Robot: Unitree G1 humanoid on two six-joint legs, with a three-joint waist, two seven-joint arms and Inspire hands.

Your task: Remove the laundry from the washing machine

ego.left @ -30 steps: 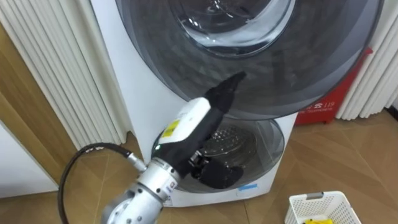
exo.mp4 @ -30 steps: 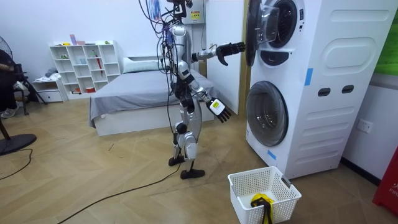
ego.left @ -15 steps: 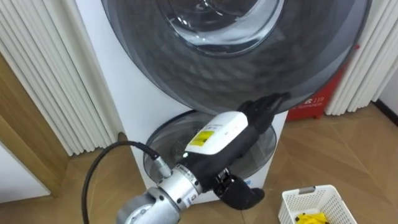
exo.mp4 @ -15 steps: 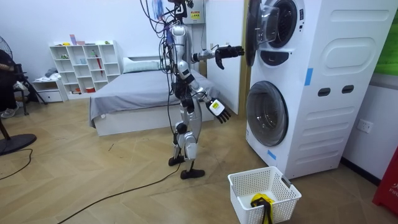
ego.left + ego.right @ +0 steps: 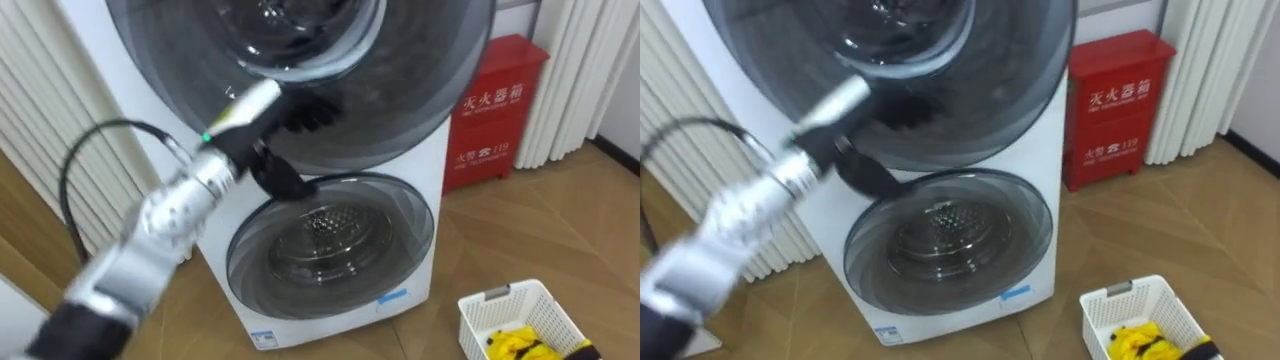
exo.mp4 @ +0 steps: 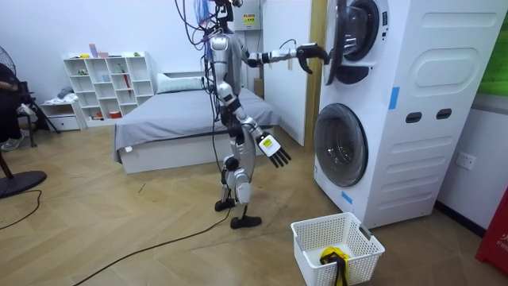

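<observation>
I stand in front of a white stacked washing machine point(image 6: 413, 119). Its upper round door point(image 5: 400, 110) hangs open and faces me, showing its glass bowl. My left arm reaches up from the lower left, and my left hand point(image 5: 268, 165) lies against the door's lower rim with its fingers point(image 5: 305, 112) spread straight on the grey ring. In the room view the left hand point(image 6: 309, 54) meets the door's edge point(image 6: 337, 40). The lower door point(image 5: 330, 245) is closed, with a bare metal drum behind the glass. My right hand point(image 6: 274, 151) hangs open by my hip.
A white laundry basket point(image 5: 505, 300) holding a yellow cloth point(image 5: 515, 342) stands on the wood floor to the lower right. A red cabinet point(image 5: 495, 100) stands to the right of the machine. A bed point(image 6: 182, 119) and a shelf point(image 6: 107, 83) are behind me.
My left arm moved a little forward at the upper door's rim. In the room view the door has swung a little toward the machine. My head view shifted.
</observation>
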